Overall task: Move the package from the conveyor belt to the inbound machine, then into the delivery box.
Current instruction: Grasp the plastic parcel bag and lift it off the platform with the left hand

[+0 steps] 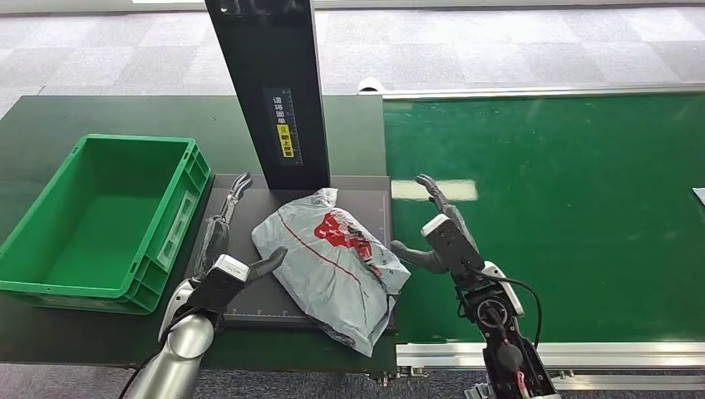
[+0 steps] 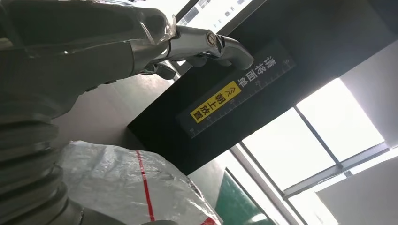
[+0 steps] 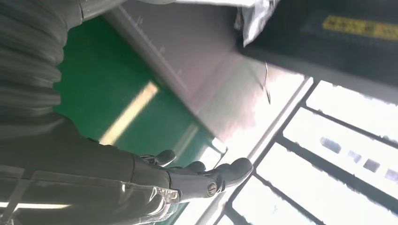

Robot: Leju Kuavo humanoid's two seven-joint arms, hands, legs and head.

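A grey plastic package (image 1: 332,262) with red print lies on the dark platform of the inbound machine (image 1: 249,204), its near corner hanging over the front edge. My left hand (image 1: 224,241) is open on the platform just left of the package, thumb touching its edge; the left wrist view shows the package (image 2: 122,183) beside the hand (image 2: 94,51). My right hand (image 1: 436,229) is open over the conveyor belt (image 1: 565,216), its thumb reaching toward the package's right side. The right wrist view shows the hand (image 3: 141,178) with fingers extended.
An empty green delivery box (image 1: 100,220) stands left of the machine. The machine's black upright column (image 1: 270,83) with a yellow label rises behind the package. A white object (image 1: 699,195) sits at the belt's right edge.
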